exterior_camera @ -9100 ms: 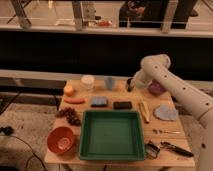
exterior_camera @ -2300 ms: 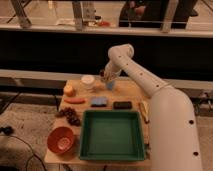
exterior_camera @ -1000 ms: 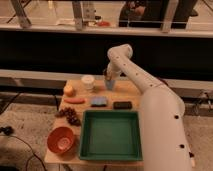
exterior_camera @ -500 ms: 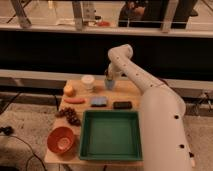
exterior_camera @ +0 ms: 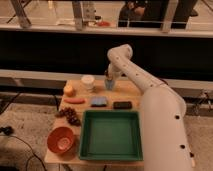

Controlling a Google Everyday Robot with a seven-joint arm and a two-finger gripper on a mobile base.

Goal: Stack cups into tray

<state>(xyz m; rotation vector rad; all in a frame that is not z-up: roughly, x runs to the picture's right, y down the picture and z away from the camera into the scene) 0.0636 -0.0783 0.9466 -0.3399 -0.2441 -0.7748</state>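
Arm has swung from the table's right side over to the back, and now it is barely moving. Gripper (exterior_camera: 110, 78) now sits right at the top of the blue cup (exterior_camera: 109, 85), which stands upright at the back of the table (exterior_camera: 131, 91). Whether the gripper is apart or clamped on the cup, I cannot tell. Cup has not left the table. Likely step: letting go of something thin over the blue cup, and the task is at its start. White cup (exterior_camera: 88, 82) stands just left of the blue one, apart from it and upright. Tray (exterior_camera: 83, 136) at the front looks empty, with no cups in it. Bowl (exterior_camera: 62, 140) left of the tray looks empty too. Both cups are well apart from the tray, with a blue pad (exterior_camera: 99, 102) lying between them and it.
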